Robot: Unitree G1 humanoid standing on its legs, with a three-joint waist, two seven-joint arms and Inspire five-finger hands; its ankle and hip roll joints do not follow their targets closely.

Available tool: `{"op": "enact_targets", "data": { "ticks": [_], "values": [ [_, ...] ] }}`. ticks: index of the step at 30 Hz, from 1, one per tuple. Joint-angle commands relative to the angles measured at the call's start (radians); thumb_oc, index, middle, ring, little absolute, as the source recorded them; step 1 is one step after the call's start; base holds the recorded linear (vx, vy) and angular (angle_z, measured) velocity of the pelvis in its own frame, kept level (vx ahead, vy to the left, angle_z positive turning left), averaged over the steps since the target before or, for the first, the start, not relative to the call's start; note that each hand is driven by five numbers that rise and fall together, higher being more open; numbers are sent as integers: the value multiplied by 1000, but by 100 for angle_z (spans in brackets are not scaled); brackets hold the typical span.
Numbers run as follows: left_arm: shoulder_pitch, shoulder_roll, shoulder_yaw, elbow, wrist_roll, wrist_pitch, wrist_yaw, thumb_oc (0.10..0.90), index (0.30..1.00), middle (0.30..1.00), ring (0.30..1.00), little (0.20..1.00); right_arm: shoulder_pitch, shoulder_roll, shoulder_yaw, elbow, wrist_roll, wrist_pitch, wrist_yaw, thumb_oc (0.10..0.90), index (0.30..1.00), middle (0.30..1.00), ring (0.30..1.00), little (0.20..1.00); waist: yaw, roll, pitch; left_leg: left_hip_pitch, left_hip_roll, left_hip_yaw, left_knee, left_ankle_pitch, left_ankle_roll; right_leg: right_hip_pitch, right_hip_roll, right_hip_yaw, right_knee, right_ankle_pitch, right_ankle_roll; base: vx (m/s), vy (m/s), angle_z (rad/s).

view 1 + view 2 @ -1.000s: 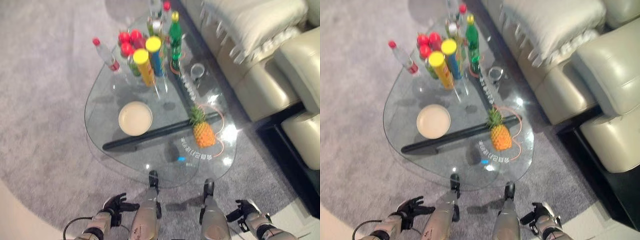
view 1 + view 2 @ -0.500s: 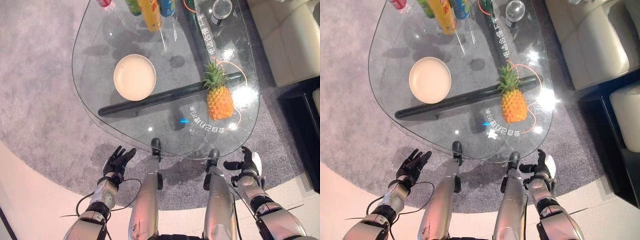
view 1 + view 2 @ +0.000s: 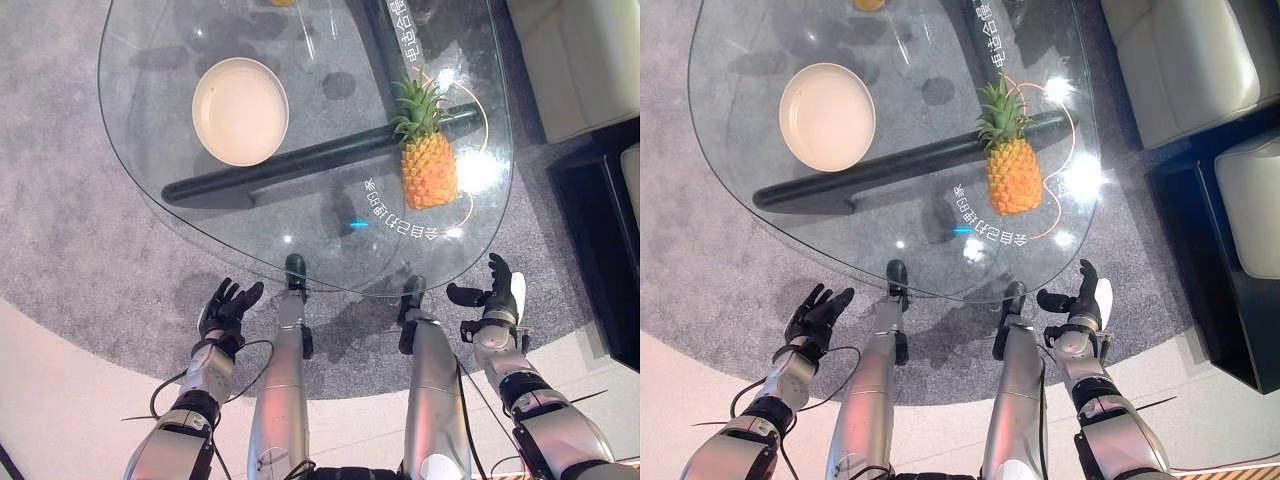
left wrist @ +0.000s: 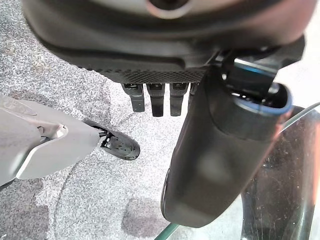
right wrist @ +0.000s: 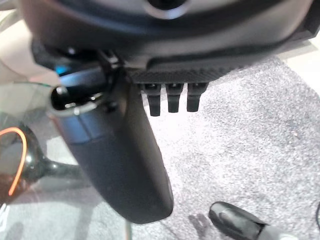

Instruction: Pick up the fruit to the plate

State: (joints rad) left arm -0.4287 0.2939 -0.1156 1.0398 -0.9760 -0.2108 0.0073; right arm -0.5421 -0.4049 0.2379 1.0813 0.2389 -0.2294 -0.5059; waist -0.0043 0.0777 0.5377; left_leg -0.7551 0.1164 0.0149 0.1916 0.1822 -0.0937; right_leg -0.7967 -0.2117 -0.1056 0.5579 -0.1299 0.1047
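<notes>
While both hands [image 3: 228,305] [image 3: 492,295] hang open-fingered, empty, pineapple [image 3: 428,165] lies on table [image 3: 150,120], plate [image 3: 240,110] apart.

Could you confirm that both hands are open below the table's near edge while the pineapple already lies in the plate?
Not quite: the pineapple lies on the glass table, well apart from the plate, which holds nothing, as the left eye view shows. The left hand and right hand are indeed open below the table's near edge.
</notes>
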Motion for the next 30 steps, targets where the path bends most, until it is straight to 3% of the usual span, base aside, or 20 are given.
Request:
{"op": "enact_targets", "data": {
  "ticks": [1,5,10,14,19,22,27,30],
  "values": [
    [20,67,24,13,9,-35,-6,800,900,900,900,900,2,-68,-53,-33,25,-52,-80,800,900,900,900,900,9,-30,-18,-34,-52,24,167,-158,19,-3,34,-39,-148,127,0,0,0,0],
    [20,70,16,24,-1,-37,-21,800,900,900,900,900,-11,-87,-80,-14,53,-53,-183,800,900,900,900,900,10,-28,-18,-35,-50,25,164,-158,17,-2,31,-40,-160,132,0,0,0,0],
    [26,71,0,30,4,-46,-33,800,900,900,900,900,-29,-122,-155,-11,116,-106,-319,800,900,900,900,900,13,-26,-18,-34,-49,26,160,-160,16,5,27,-45,-170,137,4,0,0,0],
    [34,76,-10,17,3,-44,-30,800,900,900,900,900,-45,-146,-186,-82,101,-141,-428,800,900,900,900,900,13,-27,-18,-34,-49,26,151,-157,17,4,27,-49,-178,146,6,0,0,0],
    [46,81,-9,-7,-3,-42,-16,800,900,900,900,900,-54,-173,-178,-264,26,-124,-560,800,900,900,900,900,9,-34,-18,-27,-50,28,127,-148,17,9,26,-56,-195,156,8,0,0,0],
    [55,80,-6,-17,0,-43,-17,800,900,900,900,900,-45,-178,-178,-352,-5,-125,-592,800,900,900,900,900,5,-36,-18,-23,-51,27,117,-144,18,12,28,-56,-203,157,8,0,0,0],
    [72,63,-9,-33,2,-56,-17,800,900,900,900,900,-39,-177,-160,-573,-99,-156,-557,800,900,900,900,900,-1,-30,-18,-20,-56,30,96,-134,20,13,25,-56,-216,157,8,-6,21,0],
    [81,53,-1,-34,3,-58,-21,800,900,900,900,900,-30,-176,-133,-705,-207,-101,-543,800,900,900,900,900,-6,-26,-18,-18,-57,34,94,-130,18,13,19,-54,-217,154,10,-2,66,0]
  ]
}}
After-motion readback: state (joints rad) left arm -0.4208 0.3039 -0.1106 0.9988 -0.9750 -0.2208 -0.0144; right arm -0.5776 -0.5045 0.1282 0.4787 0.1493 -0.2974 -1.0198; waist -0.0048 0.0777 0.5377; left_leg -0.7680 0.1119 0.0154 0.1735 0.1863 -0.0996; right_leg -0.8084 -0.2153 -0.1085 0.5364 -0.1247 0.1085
